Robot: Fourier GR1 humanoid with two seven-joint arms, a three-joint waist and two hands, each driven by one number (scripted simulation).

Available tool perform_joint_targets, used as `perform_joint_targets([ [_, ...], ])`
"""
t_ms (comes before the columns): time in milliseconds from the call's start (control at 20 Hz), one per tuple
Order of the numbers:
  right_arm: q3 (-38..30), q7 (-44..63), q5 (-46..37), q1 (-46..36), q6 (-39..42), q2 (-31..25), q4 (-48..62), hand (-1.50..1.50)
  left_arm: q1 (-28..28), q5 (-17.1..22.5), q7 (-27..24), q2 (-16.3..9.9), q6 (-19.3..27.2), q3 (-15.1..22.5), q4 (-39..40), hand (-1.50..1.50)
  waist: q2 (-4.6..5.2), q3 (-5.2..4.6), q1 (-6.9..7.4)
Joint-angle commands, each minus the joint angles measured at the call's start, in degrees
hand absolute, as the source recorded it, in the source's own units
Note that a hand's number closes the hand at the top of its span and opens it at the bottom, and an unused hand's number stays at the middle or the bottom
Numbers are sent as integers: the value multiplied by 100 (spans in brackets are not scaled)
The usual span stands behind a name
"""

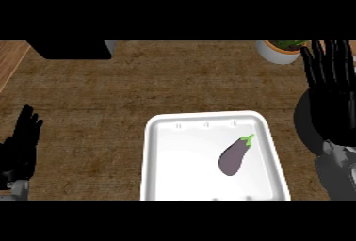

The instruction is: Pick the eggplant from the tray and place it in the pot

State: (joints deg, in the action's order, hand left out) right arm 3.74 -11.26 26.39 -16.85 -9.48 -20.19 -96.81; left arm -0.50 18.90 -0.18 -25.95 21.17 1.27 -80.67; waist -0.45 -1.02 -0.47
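1. The eggplant [234, 156] lies tilted, long axis from 1 o'clock to 7 o'clock, green stem toward 1 o'clock
2. It is dark purple, glossy, plump at the lower end
3. The white tray [156, 155] on the brown bench [97, 103] holds only the eggplant, in its right half
4. A dark pot [306, 123] at 3 o'clock is partly hidden by the right robot hand [332, 77], released, fingers straight
5. The left robot hand [21, 141] rests released at 9 o'clock
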Motion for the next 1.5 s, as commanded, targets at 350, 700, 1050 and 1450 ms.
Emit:
perform_joint_targets([
  [350,147,886,86,1272,1811,-1290,2496,150,1223,133,-386,235,-492,289,-894,0,314,122,50],
  [700,-124,-885,175,1443,3479,-1359,3389,-150,1361,105,-437,482,-527,402,-520,0,148,135,-2],
  [1050,289,-944,-752,821,4316,-2047,3873,-150,1547,102,-225,415,-631,443,-743,0,106,116,204],
  [1450,632,-500,-1603,-730,5190,-1931,4885,-150,1530,12,-171,535,-753,274,-579,0,61,105,139],
])
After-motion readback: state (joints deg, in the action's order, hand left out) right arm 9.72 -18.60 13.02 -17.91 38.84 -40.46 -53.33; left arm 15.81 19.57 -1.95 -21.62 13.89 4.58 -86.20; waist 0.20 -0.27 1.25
